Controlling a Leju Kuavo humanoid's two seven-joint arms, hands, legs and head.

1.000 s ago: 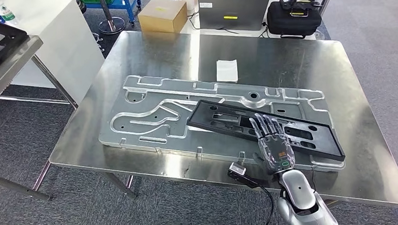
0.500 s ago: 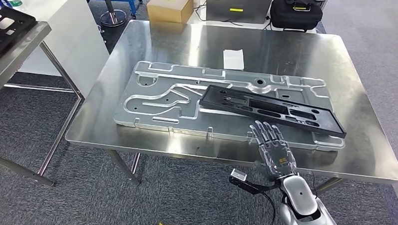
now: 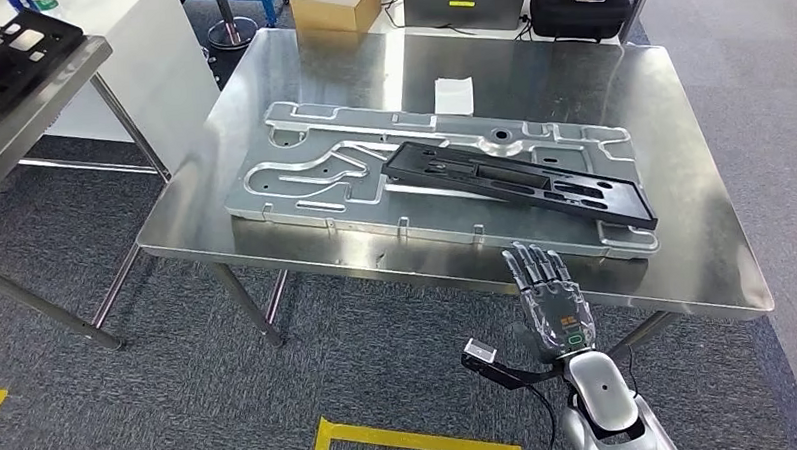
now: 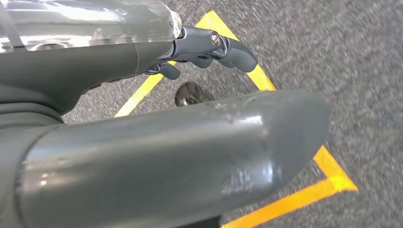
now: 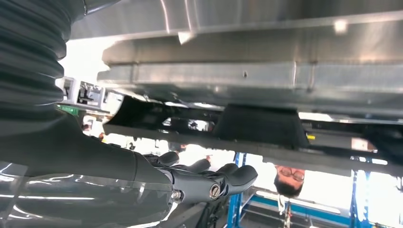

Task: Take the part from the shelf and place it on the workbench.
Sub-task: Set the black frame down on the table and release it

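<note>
The black part lies flat across the grey fixture plate on the worktop; beside the plate's near edge, the right hand hovers, fingers spread, holding nothing, job seemingly done.

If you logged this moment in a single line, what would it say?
part: black part lying on metal plate | workbench: holds both | right hand: open, empty, at near edge

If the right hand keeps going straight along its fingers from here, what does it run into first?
Most likely the near edge of the workbench: the right hand is open at that edge, fingers pointing across the top. If it clears the rim, next comes the metal fixture plate, then the black part. Height is unclear.
</note>
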